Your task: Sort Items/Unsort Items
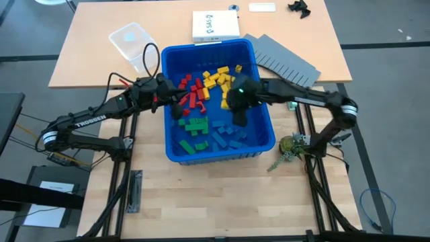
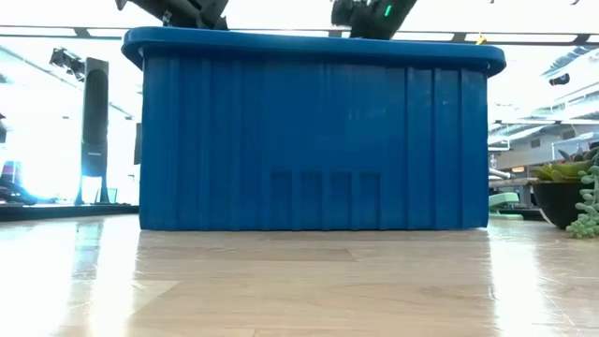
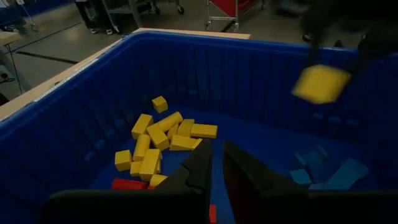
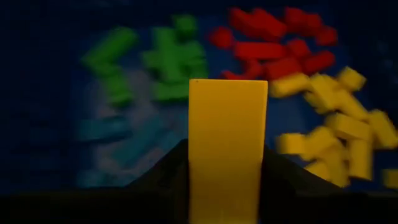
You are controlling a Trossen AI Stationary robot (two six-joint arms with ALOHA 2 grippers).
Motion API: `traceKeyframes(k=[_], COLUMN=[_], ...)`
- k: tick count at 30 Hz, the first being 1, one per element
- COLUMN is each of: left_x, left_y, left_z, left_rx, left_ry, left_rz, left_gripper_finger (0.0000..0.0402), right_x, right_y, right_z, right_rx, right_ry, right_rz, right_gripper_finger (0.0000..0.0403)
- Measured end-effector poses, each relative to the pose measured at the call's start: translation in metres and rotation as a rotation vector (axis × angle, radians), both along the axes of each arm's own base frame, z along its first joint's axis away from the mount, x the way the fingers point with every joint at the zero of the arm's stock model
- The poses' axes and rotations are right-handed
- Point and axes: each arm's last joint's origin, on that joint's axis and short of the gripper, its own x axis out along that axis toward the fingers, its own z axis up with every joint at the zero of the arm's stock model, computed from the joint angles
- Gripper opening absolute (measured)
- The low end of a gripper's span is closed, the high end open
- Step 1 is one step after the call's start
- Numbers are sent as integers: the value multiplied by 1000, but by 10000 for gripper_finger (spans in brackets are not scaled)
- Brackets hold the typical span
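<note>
The items lie sorted by colour on the floor of the blue bin (image 1: pixel 176 151): red blocks (image 1: pixel 193 91), yellow blocks (image 1: pixel 216 77), green blocks (image 1: pixel 196 126) and blue blocks (image 1: pixel 225 138). My right gripper (image 1: pixel 236 113) hangs over the bin's middle, shut on one yellow block (image 4: pixel 227 137), which the left wrist view also shows (image 3: pixel 320 83). My left gripper (image 3: pixel 216 168) is slightly open and holds nothing. It hovers inside the bin's left side near the red blocks, pointing toward the yellow pile (image 3: pixel 161 140). My right gripper pinches the yellow block between its two fingers, which lie on the block's two opposite long sides (image 4: pixel 194 165). The fingers slant down from the bin's right side. The block sticks out past the fingertips and hangs clear above the bin's floor.
The bin's tall walls (image 2: pixel 314 131) ring both grippers. Beyond the bin on the far table stand a white box (image 1: pixel 215 27), a clear container (image 1: pixel 131 37) and grey slotted divider sheets (image 1: pixel 285 59). A small plant (image 1: pixel 292 148) sits right of the bin.
</note>
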Motion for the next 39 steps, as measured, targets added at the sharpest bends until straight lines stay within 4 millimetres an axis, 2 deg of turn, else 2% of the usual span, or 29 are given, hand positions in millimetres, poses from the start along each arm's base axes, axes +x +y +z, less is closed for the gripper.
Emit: traceKeyframes(k=[5,8,14,21,29,33,39], left_x=[0,0,1,1,1,0,1], left_y=[0,0,0,1,1,1,1], left_z=[0,0,2,4,3,1,2], left_rx=[0,0,10,19,46,36,25], left_ry=[0,0,-22,-40,-14,4,-11], left_rz=[0,0,0,0,-1,-2,3], left_gripper_finger=[47,47,47,47,47,47,47], right_x=[-19,-23,-15,-12,-21,-24,-30], right_y=[48,73,95,124,158,172,186], right_z=[21,28,31,13,-33,-52,-61], right_rx=[88,120,139,214,270,278,228], right_ry=[-29,-53,-118,-7,156,162,170], right_rz=[80,142,253,260,319,301,233], right_gripper_finger=[127,127,127,127,127,127,127])
